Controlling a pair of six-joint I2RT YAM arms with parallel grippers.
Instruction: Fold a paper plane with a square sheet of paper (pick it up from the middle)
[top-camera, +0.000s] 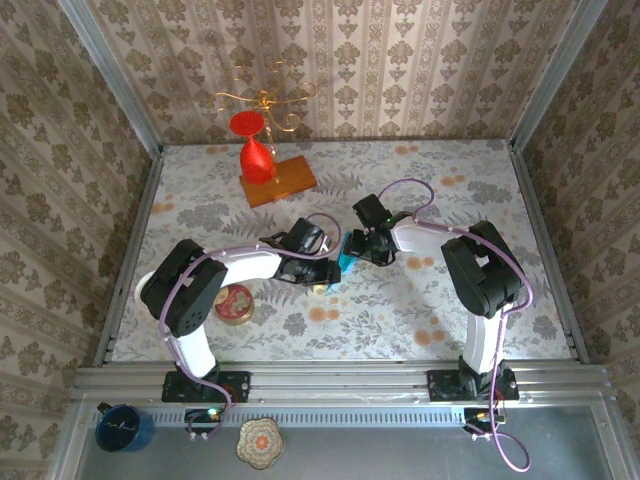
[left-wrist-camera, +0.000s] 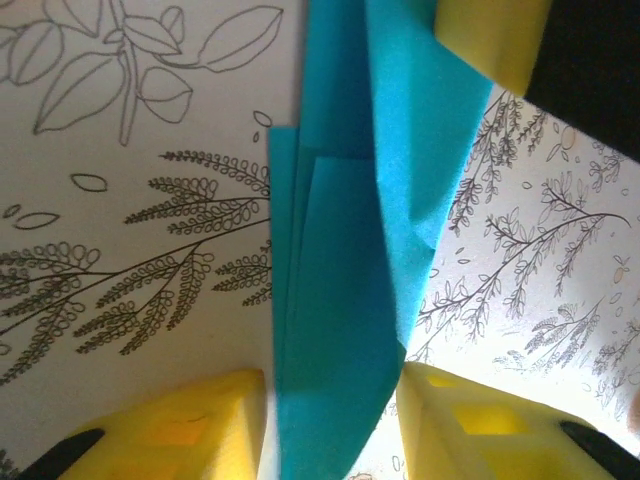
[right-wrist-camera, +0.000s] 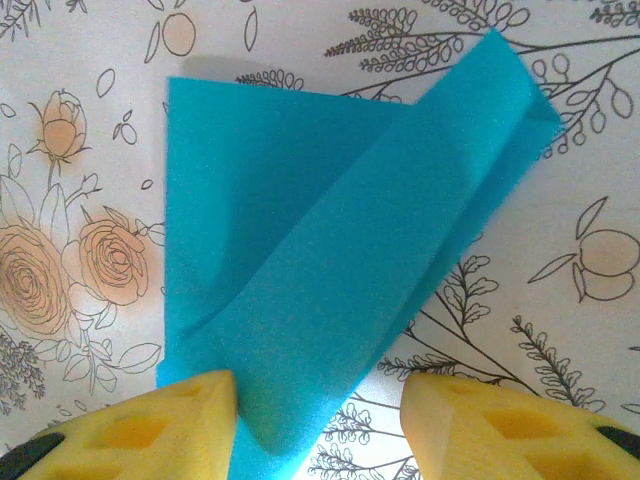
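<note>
Between the left fingers (left-wrist-camera: 235, 405), the square sheet of paper (left-wrist-camera: 330, 300) lies as a folded teal strip. Its edges come just up to the inner faces on both sides, and I cannot tell whether they pinch it or merely flank it. The strip's long axis runs straight away from those fingers, with layered flaps stacked along it, and it narrows at the near end.

At its far end sit the right fingers (right-wrist-camera: 200, 405), set wide. Bare bench (right-wrist-camera: 560, 330) shows between the paper and one of them, so they seem to hold nothing. From their side, one long flap slants diagonally away over a broader flat part.

To my eye the job is about midway. The first creases are in, but there is no narrow dart with a centre crease, and the wings are left to fold.

Well beyond both arms stand an orange block (top-camera: 278, 180) and a red glass (top-camera: 255, 150).
</note>
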